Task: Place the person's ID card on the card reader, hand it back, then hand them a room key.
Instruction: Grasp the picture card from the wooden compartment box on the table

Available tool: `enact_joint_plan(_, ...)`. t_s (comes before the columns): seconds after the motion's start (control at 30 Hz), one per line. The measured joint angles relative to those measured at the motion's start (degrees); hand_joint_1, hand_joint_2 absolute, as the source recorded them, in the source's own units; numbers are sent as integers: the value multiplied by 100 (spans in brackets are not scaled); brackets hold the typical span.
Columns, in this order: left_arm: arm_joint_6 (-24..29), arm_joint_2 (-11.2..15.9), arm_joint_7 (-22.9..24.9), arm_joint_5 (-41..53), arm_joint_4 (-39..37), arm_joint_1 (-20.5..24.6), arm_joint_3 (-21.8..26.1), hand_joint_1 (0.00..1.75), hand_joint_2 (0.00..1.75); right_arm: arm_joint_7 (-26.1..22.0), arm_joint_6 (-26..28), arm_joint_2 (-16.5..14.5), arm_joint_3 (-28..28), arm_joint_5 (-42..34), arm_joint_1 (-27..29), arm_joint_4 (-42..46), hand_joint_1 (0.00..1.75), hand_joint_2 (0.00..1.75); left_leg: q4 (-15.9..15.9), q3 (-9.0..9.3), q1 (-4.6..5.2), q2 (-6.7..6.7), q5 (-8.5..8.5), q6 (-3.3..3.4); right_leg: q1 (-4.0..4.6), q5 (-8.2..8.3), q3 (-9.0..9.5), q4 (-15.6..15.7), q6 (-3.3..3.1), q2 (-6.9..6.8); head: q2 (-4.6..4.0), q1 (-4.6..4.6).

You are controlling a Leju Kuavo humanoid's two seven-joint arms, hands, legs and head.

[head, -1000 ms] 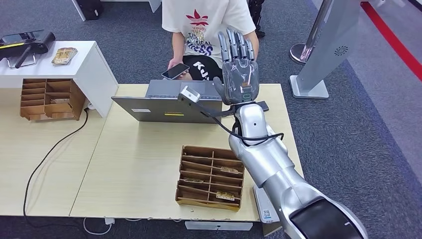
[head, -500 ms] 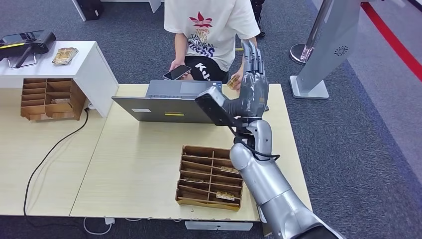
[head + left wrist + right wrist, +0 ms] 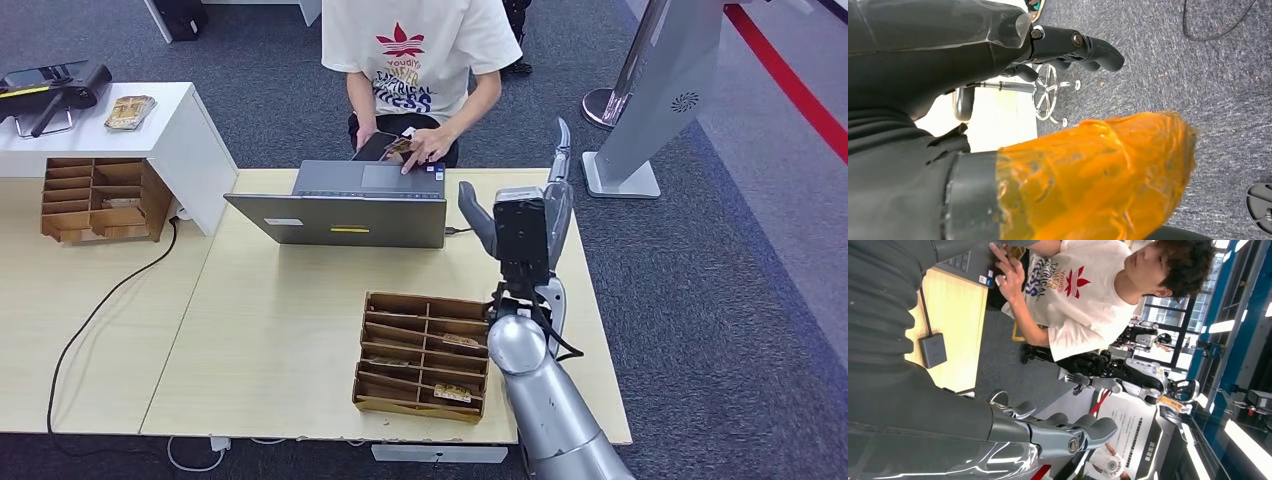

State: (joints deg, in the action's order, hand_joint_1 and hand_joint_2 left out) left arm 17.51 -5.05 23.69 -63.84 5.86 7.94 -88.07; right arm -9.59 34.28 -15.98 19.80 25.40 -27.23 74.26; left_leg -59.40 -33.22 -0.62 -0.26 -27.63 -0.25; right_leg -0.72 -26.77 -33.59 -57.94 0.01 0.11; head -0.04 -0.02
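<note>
On the person's white T-shirt (image 3: 420, 45) I can see a red trefoil logo above lines of lettering; only "youdiy", "TRICAL" and the last letters, "ESS", read clearly. A poster (image 3: 1128, 437) behind my hand carries printed lines too small to read. Nothing else is legible.

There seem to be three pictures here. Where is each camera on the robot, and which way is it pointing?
Head view: high on the body, facing forward and down at the table; the raised right hand and silver arm show.
Left wrist view: behind the left hand, facing grey carpet.
Right wrist view: behind the right hand, facing the person.
Shared: head and right wrist views both show the person, the laptop and the table.
</note>
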Motion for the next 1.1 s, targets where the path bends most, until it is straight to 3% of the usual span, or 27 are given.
enact_joint_plan(0.23,34,-3,3,-95,0,-4,15,0,0,-148,-79,67,2,-421,186,373,0,175,0,0,0,-2,1,0,0,0,0,0,0,-2,0,-1)
enact_joint_plan(0.4,60,-3,-24,-229,0,-17,58,0,0,-468,-416,362,134,-582,683,1118,0,175,0,-3,1,-3,-4,1,0,-3,0,2,4,-2,0,-1)
enact_joint_plan(0.73,174,-7,-77,-488,0,-43,157,0,0,-735,-1095,979,670,-327,1681,1957,0,175,1,-3,0,-1,-10,8,0,-4,1,3,4,-2,0,0)
enact_joint_plan(1.0,239,-7,-84,-599,0,-62,196,0,0,-698,-1023,1203,942,269,2106,1956,0,175,1,-3,0,-1,-9,8,0,-4,1,3,4,-2,0,0)
enact_joint_plan(1.03,239,-7,-84,-608,0,-63,197,0,0,-686,-1000,1221,965,348,2141,1954,5,175,1,-3,0,-1,-9,8,0,-4,1,3,4,-2,0,0)
enact_joint_plan(1.1,240,-7,-83,-619,0,-63,199,0,0,-666,-958,1259,1003,511,2199,1944,84,175,1,-3,1,-1,-9,8,0,-4,1,3,4,-2,0,-1)
